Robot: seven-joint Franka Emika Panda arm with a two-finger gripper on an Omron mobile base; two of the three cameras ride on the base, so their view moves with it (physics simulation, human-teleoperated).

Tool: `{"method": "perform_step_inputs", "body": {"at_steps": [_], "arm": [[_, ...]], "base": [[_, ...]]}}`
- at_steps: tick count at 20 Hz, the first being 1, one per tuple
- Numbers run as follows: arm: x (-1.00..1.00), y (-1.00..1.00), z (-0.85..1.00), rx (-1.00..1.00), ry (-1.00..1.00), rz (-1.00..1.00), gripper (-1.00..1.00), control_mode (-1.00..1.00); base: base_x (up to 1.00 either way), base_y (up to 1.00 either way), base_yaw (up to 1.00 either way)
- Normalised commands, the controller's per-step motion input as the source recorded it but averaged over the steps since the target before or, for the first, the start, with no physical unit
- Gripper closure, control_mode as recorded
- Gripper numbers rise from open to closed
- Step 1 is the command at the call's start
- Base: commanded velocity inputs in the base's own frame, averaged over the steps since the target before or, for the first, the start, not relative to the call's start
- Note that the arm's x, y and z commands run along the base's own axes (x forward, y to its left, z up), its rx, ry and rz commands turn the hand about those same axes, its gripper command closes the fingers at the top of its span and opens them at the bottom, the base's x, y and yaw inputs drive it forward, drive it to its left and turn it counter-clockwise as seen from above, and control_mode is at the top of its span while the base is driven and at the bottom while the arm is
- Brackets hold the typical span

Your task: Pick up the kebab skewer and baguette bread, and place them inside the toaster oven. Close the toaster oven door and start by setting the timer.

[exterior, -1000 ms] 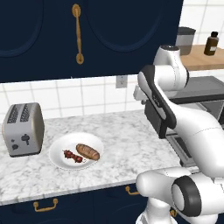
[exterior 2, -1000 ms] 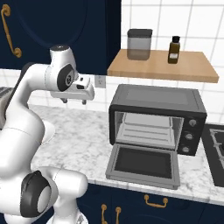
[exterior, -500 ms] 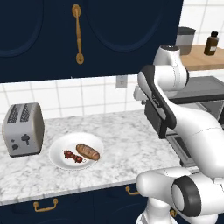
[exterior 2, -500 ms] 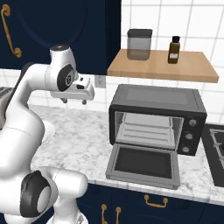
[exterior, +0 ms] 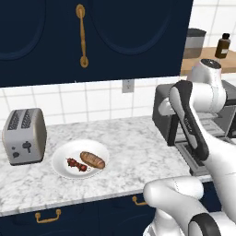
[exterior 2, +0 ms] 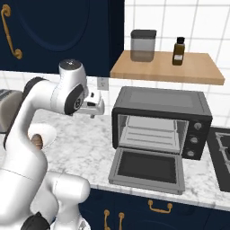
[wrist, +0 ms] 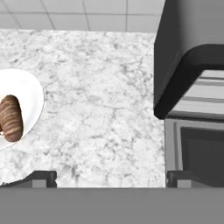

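Nothing moved; golden-brown baguette bread [exterior: 92,160] (darker crust) beside kebab skewer [exterior: 77,164].

slot toaster [exterior: 24,136] left on counter [exterior: 133,143] | jar [exterior 2: 143,45], bottle [exterior 2: 179,51] on shelf [exterior 2: 197,72]

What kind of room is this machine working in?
A home-style kitchen, computer-rendered by the look of it: a marble counter with a toaster oven standing open, a silver slot toaster, and dark blue cabinets above.
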Motion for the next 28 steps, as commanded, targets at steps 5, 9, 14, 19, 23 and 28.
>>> {"method": "perform_step_inputs", "body": {"at_steps": [5, 9, 14, 19, 23, 28], "arm": [[-0.35, -0.92, -0.28, 0.17, -0.33, 0.17, -1.0, -1.0], [0.0, -0.76, -0.39, 0.07, -0.34, 0.15, -1.0, -1.0], [0.1, -0.74, -0.22, 0.01, -0.29, 0.16, -1.0, -1.0], [0.37, -0.58, -0.15, 0.01, -0.25, 0.13, -1.0, -1.0], [0.6, -0.43, -0.12, 0.04, -0.15, 0.05, -1.0, -1.0], [0.57, -0.27, -0.08, 0.11, -0.09, 0.0, -1.0, -1.0]], "base": [[0.0, 0.0, 0.0], [0.0, 0.0, 0.0], [0.0, 0.0, 0.0], [0.0, 0.0, 0.0], [0.0, 0.0, 0.0], [0.0, 0.0, 0.0]]}}
